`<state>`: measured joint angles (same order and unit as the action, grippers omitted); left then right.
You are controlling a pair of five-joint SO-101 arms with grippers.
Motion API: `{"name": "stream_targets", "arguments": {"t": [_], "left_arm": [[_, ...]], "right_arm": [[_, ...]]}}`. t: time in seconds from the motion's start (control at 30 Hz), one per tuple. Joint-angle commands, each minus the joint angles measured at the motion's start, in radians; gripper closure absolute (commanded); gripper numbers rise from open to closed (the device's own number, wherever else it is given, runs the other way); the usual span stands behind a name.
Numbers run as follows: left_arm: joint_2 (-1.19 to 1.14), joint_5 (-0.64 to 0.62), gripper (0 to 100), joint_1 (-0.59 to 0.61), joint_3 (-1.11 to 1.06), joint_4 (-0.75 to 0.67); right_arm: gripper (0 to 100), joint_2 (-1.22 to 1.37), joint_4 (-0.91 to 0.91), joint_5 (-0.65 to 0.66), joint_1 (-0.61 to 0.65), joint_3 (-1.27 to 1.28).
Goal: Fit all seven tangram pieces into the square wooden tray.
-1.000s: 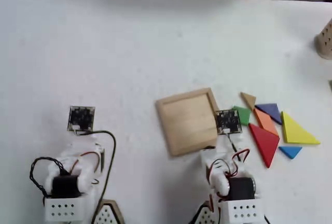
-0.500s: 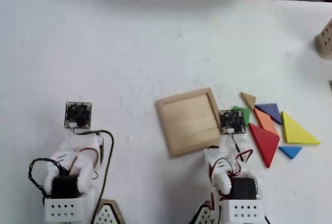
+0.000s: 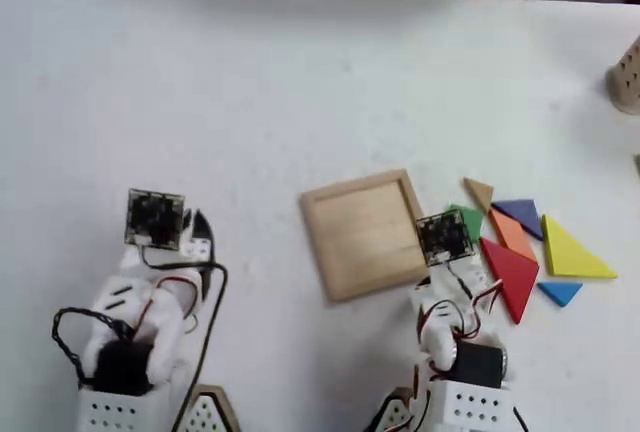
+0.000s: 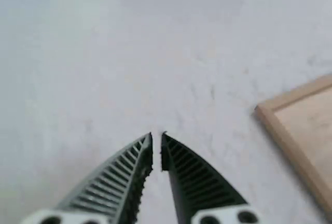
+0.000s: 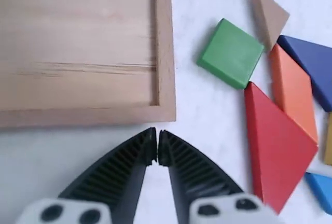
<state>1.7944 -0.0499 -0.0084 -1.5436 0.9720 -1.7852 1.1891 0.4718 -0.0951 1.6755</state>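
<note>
The square wooden tray (image 3: 365, 234) lies empty at mid-table, slightly turned. To its right lie the loose pieces: tan triangle (image 3: 479, 193), green square (image 3: 468, 220), dark blue triangle (image 3: 520, 214), orange parallelogram (image 3: 512, 235), red triangle (image 3: 512, 274), yellow triangle (image 3: 570, 250) and small light blue triangle (image 3: 559, 292). My right gripper (image 5: 156, 133) is shut and empty, just off the tray's near corner (image 5: 165, 112), with the green square (image 5: 231, 53) and red triangle (image 5: 277, 146) beside it. My left gripper (image 4: 156, 136) is shut and empty over bare table, left of the tray rim (image 4: 290, 143).
A perforated pale wooden object (image 3: 627, 77) stands at the table's right edge. Small wooden blocks (image 3: 205, 412) sit at the front by the arm bases. White tabletop stretches wide behind and left of the tray.
The left arm has turned a little, so its gripper tip now shows beside its wrist board. The right arm's base joints have swung slightly to the right. The pieces and tray have not moved.
</note>
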Motion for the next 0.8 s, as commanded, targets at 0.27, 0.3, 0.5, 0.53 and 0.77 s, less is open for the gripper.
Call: {"name": "stream_targets", "arguments": {"t": [0.27, 0.3, 0.5, 0.53, 0.77], "left_arm": [[-0.713, -0.27, 90, -0.177, 0.474, -0.052], [-0.786, -0.298, 91, -0.206, 0.514, -0.052], [-1.179, -0.446, 92, -0.337, 0.724, -0.057], [-1.239, -0.474, 92, -0.346, 0.75, -0.069], [-1.616, -0.631, 92, -0.352, 0.87, -0.198]], "right_arm": [[97.8, -0.013, 0.002, 0.028, -0.015, 0.008], [97.8, -0.013, 0.002, 0.028, -0.015, 0.008], [97.8, -0.013, 0.002, 0.031, -0.015, 0.008], [97.8, -0.013, 0.002, 0.031, -0.015, 0.008], [97.8, -0.013, 0.002, 0.031, -0.015, 0.009]]}}
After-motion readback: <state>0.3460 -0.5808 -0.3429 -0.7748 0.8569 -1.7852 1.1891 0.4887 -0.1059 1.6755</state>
